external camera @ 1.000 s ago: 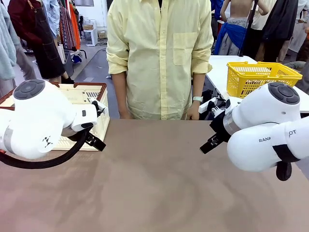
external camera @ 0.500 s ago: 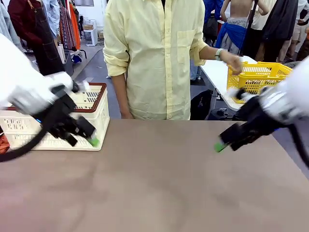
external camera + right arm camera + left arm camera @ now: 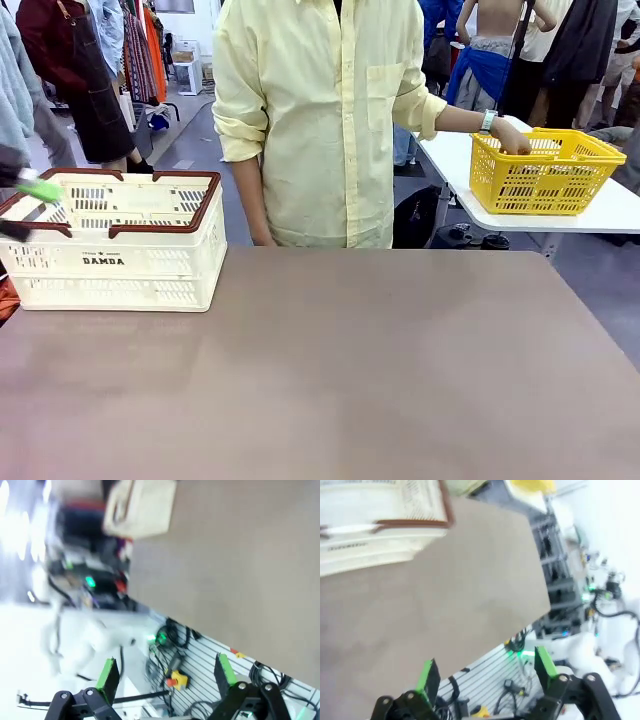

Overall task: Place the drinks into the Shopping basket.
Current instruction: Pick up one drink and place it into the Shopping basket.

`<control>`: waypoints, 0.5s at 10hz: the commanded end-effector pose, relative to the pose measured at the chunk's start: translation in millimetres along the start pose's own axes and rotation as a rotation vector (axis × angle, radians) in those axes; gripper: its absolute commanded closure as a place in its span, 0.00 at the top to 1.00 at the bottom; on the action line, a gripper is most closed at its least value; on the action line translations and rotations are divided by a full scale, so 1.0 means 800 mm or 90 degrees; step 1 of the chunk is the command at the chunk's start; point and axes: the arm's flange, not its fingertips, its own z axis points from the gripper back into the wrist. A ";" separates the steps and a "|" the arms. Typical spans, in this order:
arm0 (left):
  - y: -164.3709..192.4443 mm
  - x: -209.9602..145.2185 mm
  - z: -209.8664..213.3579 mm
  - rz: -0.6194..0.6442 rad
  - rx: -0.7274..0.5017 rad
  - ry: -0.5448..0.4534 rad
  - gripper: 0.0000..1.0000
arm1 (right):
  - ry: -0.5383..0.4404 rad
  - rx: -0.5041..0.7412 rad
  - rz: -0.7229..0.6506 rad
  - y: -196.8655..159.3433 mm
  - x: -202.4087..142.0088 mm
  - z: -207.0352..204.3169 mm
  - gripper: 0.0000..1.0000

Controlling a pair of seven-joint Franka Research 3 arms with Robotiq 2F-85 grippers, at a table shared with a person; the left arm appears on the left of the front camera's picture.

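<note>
The Shopping basket (image 3: 110, 255) stands at the table's far left, cream-white and slotted, with a dark red-brown rim and "DAMDA" on its side. The drinks are out of view. At the picture's left edge, beside the basket's rim, a blurred green fingertip (image 3: 38, 187) of my left gripper shows. In the left wrist view my left gripper (image 3: 486, 670) is open and holds nothing, above the table's near edge, with the basket (image 3: 380, 525) far off at the top. My right gripper (image 3: 165, 672) is also open and holds nothing, with the basket (image 3: 140, 507) blurred at the top.
A person in a pale yellow shirt stands at the far edge of the brown table (image 3: 330, 370). One hand (image 3: 512, 138) reaches into a yellow mesh basket (image 3: 545, 175) on a white side table at the right.
Both arms have swung back out of the front view, left arm to the left, right arm to the right. The person's hand has reached into the yellow mesh basket.
</note>
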 end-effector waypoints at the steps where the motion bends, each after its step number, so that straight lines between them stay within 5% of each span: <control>1: 0.087 0.003 0.032 0.088 -0.066 -0.054 1.00 | -0.089 0.082 -0.059 -0.077 -0.011 0.043 1.00; 3: 0.184 -0.018 0.050 0.194 -0.114 -0.089 1.00 | -0.140 0.124 -0.118 -0.140 -0.036 0.071 1.00; 5: 0.235 -0.041 0.060 0.236 -0.151 -0.151 1.00 | -0.172 0.104 -0.134 -0.165 -0.047 0.073 1.00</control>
